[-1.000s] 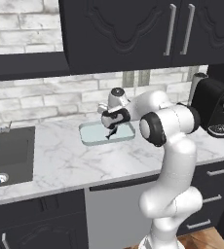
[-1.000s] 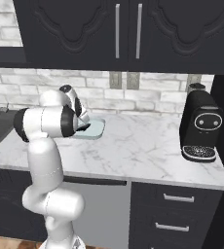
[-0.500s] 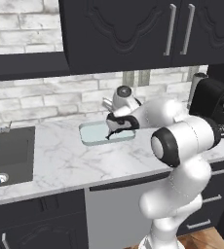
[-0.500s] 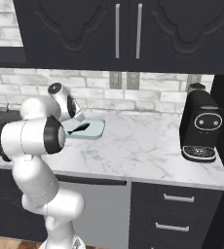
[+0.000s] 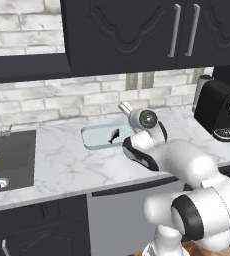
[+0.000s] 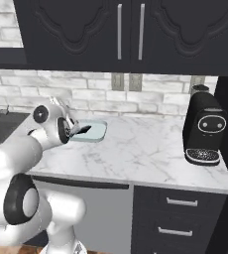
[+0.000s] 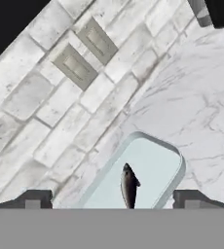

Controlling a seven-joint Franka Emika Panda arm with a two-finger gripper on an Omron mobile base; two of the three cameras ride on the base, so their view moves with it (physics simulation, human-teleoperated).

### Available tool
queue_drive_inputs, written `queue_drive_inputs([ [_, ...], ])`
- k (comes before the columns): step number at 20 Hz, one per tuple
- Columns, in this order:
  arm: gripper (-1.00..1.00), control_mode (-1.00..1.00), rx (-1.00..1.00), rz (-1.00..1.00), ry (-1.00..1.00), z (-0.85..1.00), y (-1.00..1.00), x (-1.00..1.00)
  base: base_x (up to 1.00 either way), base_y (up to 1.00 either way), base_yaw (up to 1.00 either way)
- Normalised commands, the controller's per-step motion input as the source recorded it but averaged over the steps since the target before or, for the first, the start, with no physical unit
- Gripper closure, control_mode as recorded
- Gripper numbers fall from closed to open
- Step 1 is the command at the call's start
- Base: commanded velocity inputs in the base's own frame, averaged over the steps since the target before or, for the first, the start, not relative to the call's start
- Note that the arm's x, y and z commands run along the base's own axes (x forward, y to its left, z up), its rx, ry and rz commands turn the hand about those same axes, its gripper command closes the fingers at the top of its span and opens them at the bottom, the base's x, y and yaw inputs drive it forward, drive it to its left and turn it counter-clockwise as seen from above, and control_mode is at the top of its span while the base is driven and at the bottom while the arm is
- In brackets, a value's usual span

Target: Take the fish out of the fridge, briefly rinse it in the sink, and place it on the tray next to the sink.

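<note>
The small dark fish [image 5: 114,135] [image 7: 129,187] lies in the pale blue-green tray [image 5: 94,137] [image 7: 158,163] [image 6: 97,130] on the marble counter by the brick wall. My gripper [image 7: 112,200] is open, its two tips wide apart with nothing between them. It hangs above the near end of the tray, clear of the fish. In the left base view the hand [image 5: 141,120] sits just right of the tray. The black sink [image 5: 9,157] is at the far left, with a thin blue stream of water running into it. The fridge is out of view.
A black coffee machine [image 5: 223,107] [image 6: 205,130] stands at the right end of the counter. Dark cabinets [image 5: 137,35] hang above. Two wall outlets [image 7: 87,53] are set in the brick behind the tray. My own white arm bulks over the counter's front edge.
The fish already lay in the tray one second ago; now it still lies there. The gripper has opened and the arm has drawn back toward the base.
</note>
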Motion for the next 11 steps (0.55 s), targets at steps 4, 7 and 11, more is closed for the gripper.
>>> queue_drive_inputs([
  [4,-1.0,-1.0,0.09,-0.1,-0.23,1.0,-0.01,-1.0,0.0,0.0,0.0],
  [7,-1.0,-1.0,0.06,-0.11,-0.26,1.0,0.0,-1.0,0.0,0.0,0.0],
  [11,-1.0,-1.0,0.0,-0.11,-0.42,1.0,0.0,-1.0,0.0,0.0,0.0],
])
